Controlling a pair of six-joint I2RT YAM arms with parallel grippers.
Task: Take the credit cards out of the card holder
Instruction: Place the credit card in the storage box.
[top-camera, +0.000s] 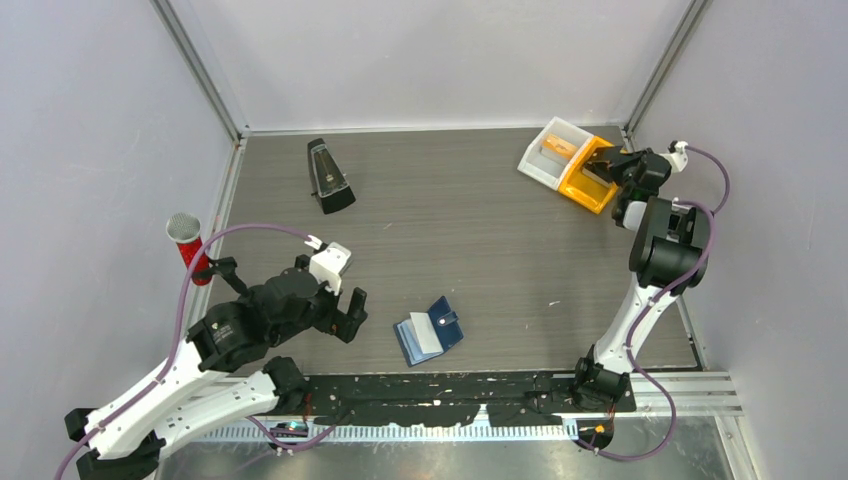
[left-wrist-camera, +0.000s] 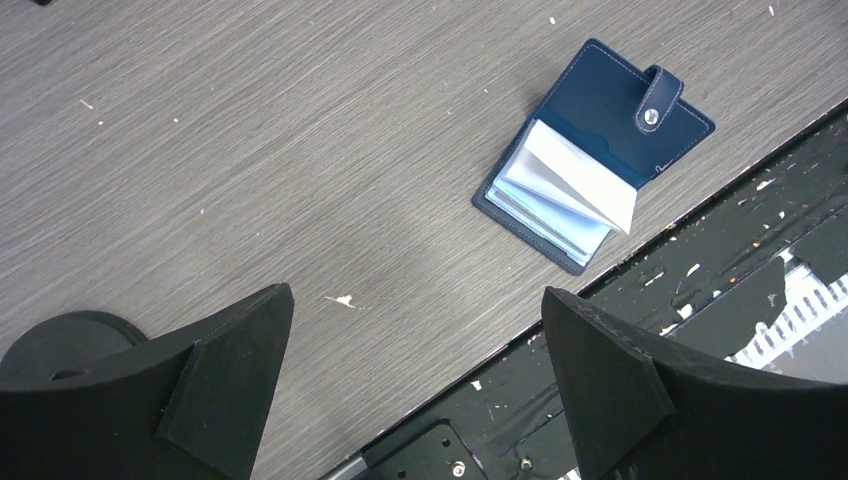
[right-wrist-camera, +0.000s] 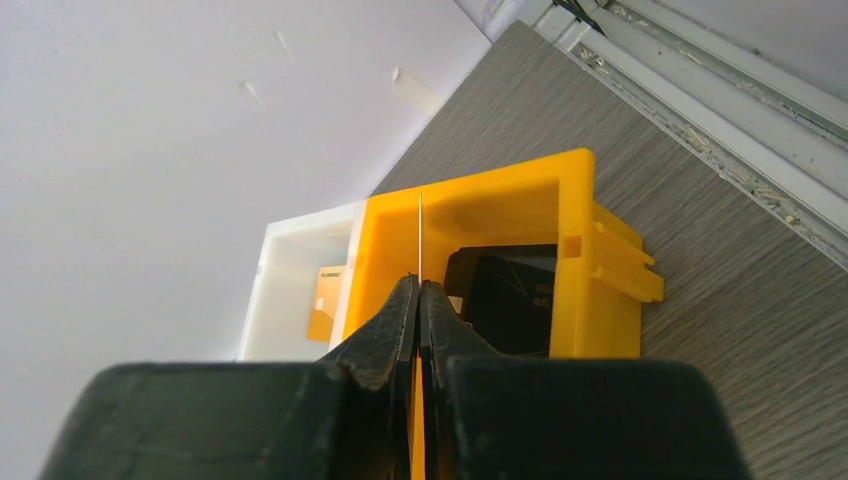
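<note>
The navy card holder (top-camera: 430, 330) lies open on the table near the front edge, snap tab up; in the left wrist view (left-wrist-camera: 610, 110) whitish leaves (left-wrist-camera: 575, 180) fan up from its light-blue inside. My left gripper (top-camera: 352, 318) hovers left of it, open and empty (left-wrist-camera: 415, 295). My right gripper (top-camera: 612, 170) is at the far right over a yellow bin, shut (right-wrist-camera: 418, 285) on a thin whitish card seen edge-on (right-wrist-camera: 420, 235). An orange-yellow card (right-wrist-camera: 325, 300) lies in the white bin beside it.
A yellow bin (top-camera: 590, 185) and a white bin (top-camera: 545, 160) stand joined at the back right; the yellow one holds a dark object (right-wrist-camera: 510, 300). A black metronome (top-camera: 328, 178) stands at the back left. A red microphone (top-camera: 188, 245) is held on a stand by the left wall.
</note>
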